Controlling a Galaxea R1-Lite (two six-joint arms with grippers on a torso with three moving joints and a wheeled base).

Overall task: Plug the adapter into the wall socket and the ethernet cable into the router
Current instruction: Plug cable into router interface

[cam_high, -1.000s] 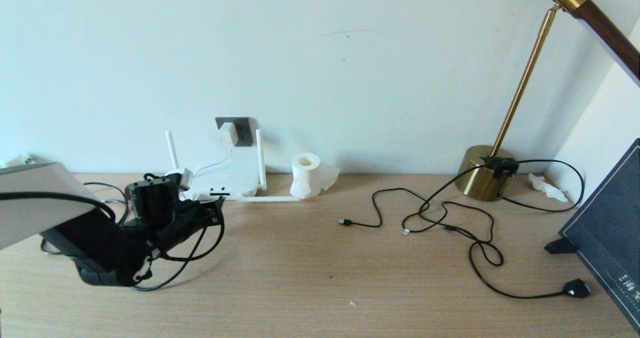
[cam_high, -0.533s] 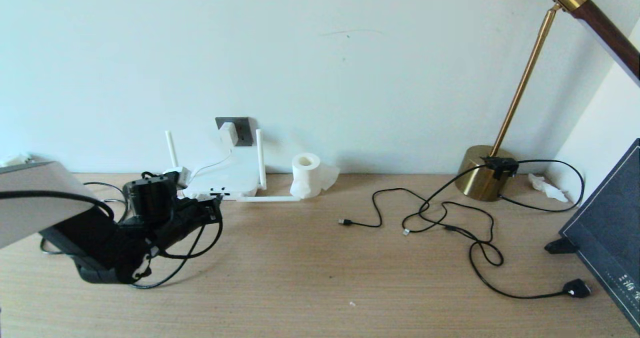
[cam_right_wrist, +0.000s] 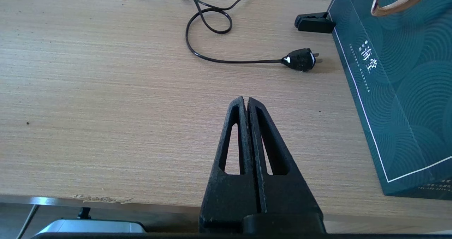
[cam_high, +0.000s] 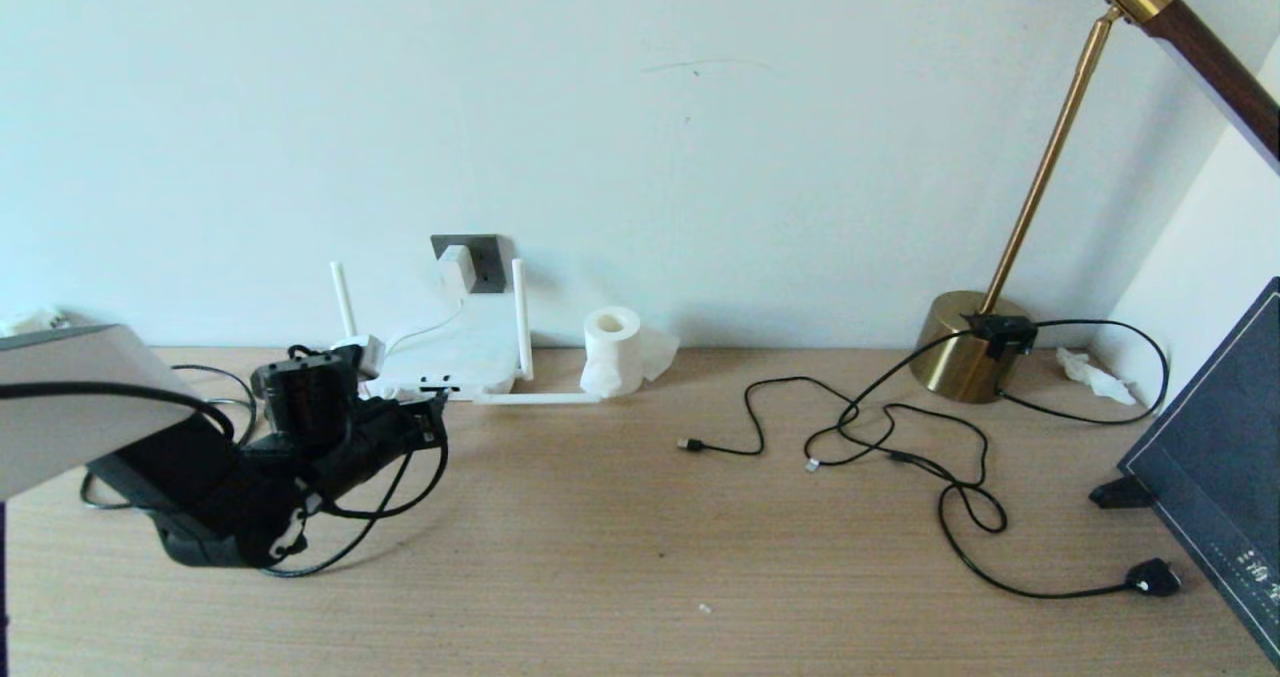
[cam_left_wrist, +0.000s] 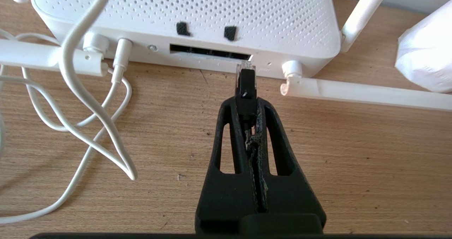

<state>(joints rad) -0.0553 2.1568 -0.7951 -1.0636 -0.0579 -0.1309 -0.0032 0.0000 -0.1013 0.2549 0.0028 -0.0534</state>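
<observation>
Left claw [cam_left_wrist: 246, 101] clamped tight on the ethernet cable [cam_left_wrist: 245, 85], just behind its plug, low over the wooden surface [cam_high: 640, 537]. Plug's clear tip held right at the edge of the port slot on the router [cam_left_wrist: 183, 16], at the slot's end nearer the tissue roll [cam_high: 613, 350]; impossible to tell whether touching or partly inside. In the head view, left claw [cam_high: 432, 419] seen directly in front of the router [cam_high: 450, 357], with slack black cable looping under the wrist.

Adapter [cam_high: 456, 267] seated in the wall socket [cam_high: 470, 262], above and behind the router, its thin white cord [cam_left_wrist: 88, 101] trailing down and coiling on the surface beside the router's near edge. Two antennas standing upright, two others lying flat along the surface in front.

Right claw [cam_right_wrist: 246, 106] pressed fully together, holding nothing, parked above the near edge of the surface, not visible in the head view. Nearby on that side: lamp cord plug [cam_right_wrist: 300, 59], dark teal gift bag [cam_right_wrist: 399, 90]. Farther back, brass lamp base [cam_high: 970, 347] against the wall, thin black USB cables [cam_high: 850, 427] tangled between it and the tissue roll.
</observation>
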